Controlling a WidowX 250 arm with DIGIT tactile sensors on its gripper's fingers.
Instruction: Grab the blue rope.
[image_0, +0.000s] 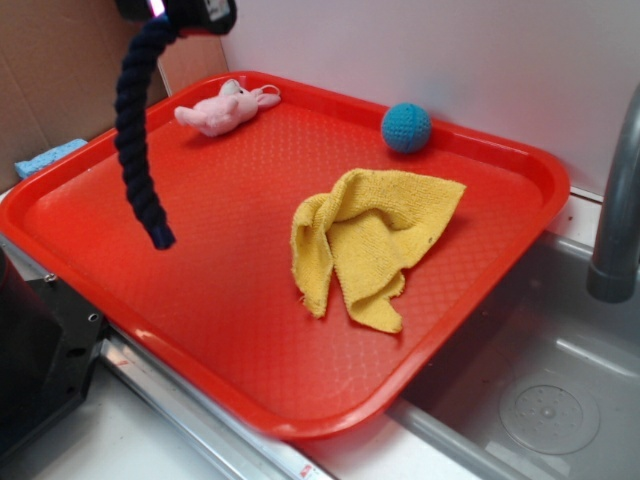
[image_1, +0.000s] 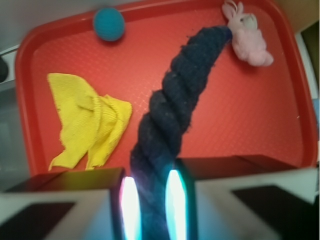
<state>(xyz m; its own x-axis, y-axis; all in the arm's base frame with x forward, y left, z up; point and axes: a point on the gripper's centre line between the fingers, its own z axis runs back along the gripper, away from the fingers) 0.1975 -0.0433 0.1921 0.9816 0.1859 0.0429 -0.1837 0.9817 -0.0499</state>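
Note:
The blue rope (image_0: 138, 130) is thick, dark navy and twisted. It hangs in the air above the left side of the red tray (image_0: 200, 330), its lower end off the surface. My gripper (image_0: 180, 12) is at the top left edge of the exterior view, shut on the rope's upper end. In the wrist view the rope (image_1: 180, 105) runs from between my gripper's two fingers (image_1: 150, 205) down toward the tray (image_1: 240, 120).
On the tray lie a crumpled yellow cloth (image_0: 370, 240), a teal crocheted ball (image_0: 406, 127) at the back and a pink plush toy (image_0: 222, 108) at the back left. A steel sink (image_0: 540, 390) and a grey tap (image_0: 620, 200) are on the right.

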